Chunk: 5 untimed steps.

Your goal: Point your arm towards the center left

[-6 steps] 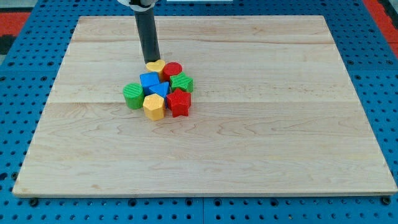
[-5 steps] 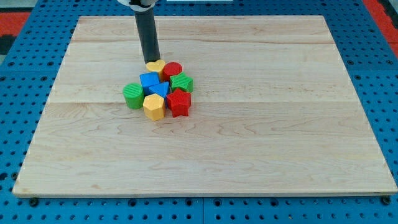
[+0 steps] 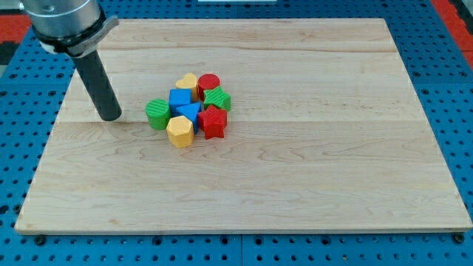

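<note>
My tip (image 3: pixel 111 117) rests on the wooden board (image 3: pixel 310 170) at the centre left, a short way to the view's left of the block cluster and not touching it. The nearest block is a green cylinder (image 3: pixel 157 114). Packed together beside it are a blue cube (image 3: pixel 179 98), a blue triangular block (image 3: pixel 190 111), a yellow hexagonal block (image 3: pixel 179 131), a red star-shaped block (image 3: pixel 213 121), a green block (image 3: pixel 217 98), a red cylinder (image 3: pixel 208 83) and a yellow heart-shaped block (image 3: pixel 187 80).
The board lies on a blue pegboard table (image 3: pixel 451 89). The arm's grey wrist (image 3: pixel 63 18) hangs over the board's top left corner.
My tip has moved from just behind the yellow heart block to the view's left, to the board's centre left. The yellow hexagonal block sits slightly lower left than before.
</note>
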Each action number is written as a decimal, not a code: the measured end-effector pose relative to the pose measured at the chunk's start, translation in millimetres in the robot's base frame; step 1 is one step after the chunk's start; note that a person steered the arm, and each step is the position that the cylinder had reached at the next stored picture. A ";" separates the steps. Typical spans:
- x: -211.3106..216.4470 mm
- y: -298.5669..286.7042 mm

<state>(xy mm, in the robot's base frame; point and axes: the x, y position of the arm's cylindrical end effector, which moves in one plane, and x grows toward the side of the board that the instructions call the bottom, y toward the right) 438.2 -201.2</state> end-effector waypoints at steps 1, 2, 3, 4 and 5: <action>-1.0 -0.9; -4.5 -5.0; -11.2 -11.6; -14.6 -15.3; -21.4 -18.4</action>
